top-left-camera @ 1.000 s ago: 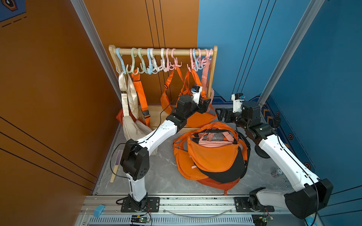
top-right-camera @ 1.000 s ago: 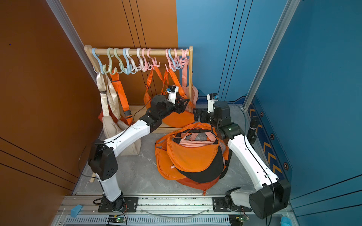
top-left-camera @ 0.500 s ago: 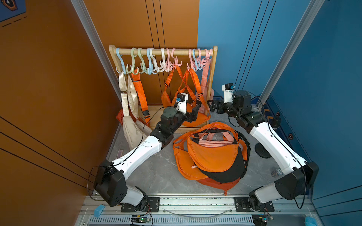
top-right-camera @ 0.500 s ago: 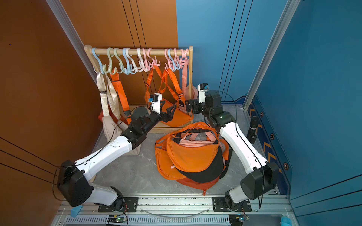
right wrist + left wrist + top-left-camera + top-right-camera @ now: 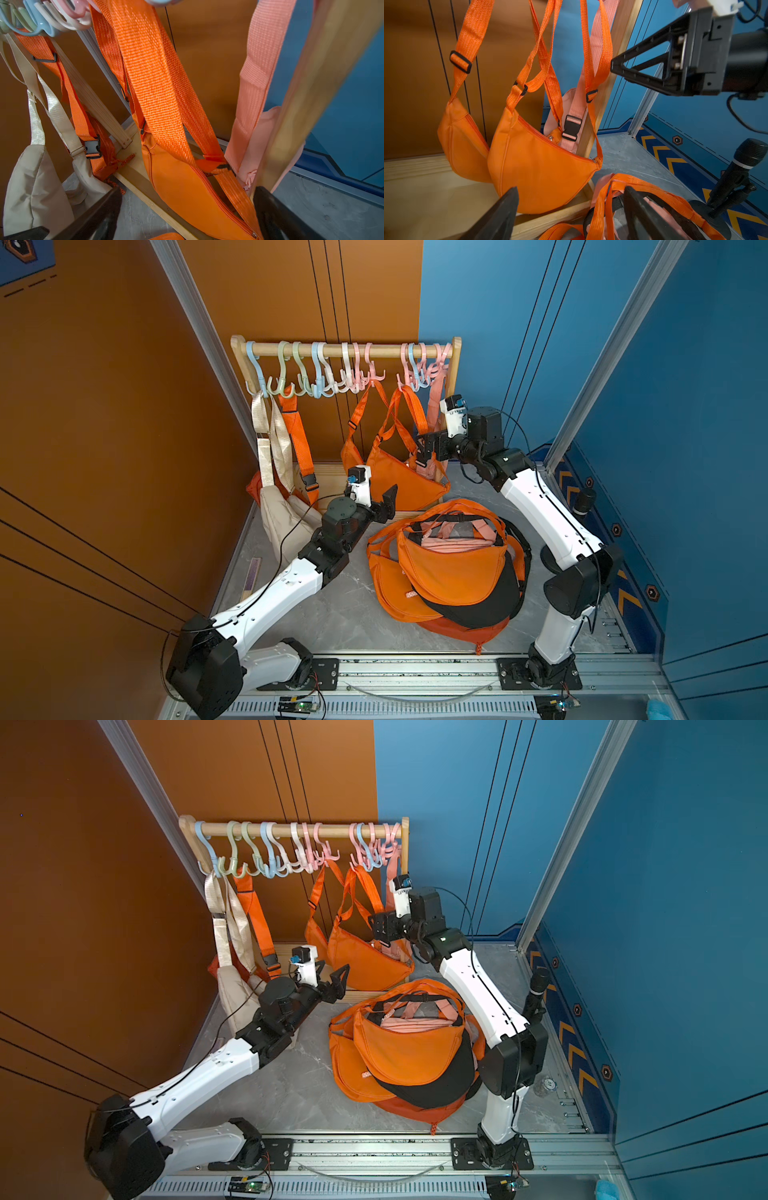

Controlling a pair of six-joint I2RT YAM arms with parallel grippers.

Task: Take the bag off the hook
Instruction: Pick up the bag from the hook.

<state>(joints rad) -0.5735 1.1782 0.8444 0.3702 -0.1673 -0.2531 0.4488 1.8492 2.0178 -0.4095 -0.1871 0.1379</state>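
Right fingers (image 5: pixel 276 216) spread astride the orange bag's (image 5: pixel 409 485) strap (image 5: pixel 158 93), placed, I judge, to lift it off; bag hangs from a pink hook (image 5: pixel 404 374), 12 o'clock on the rack (image 5: pixel 386 350). I hold left fingers (image 5: pixel 500 214) spread, empty, at its 8 o'clock.

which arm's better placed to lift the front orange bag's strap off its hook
Probably right. The right gripper is open and raised beside the strap of the front orange bag. The left gripper, also open, sits low near the bag's bottom.
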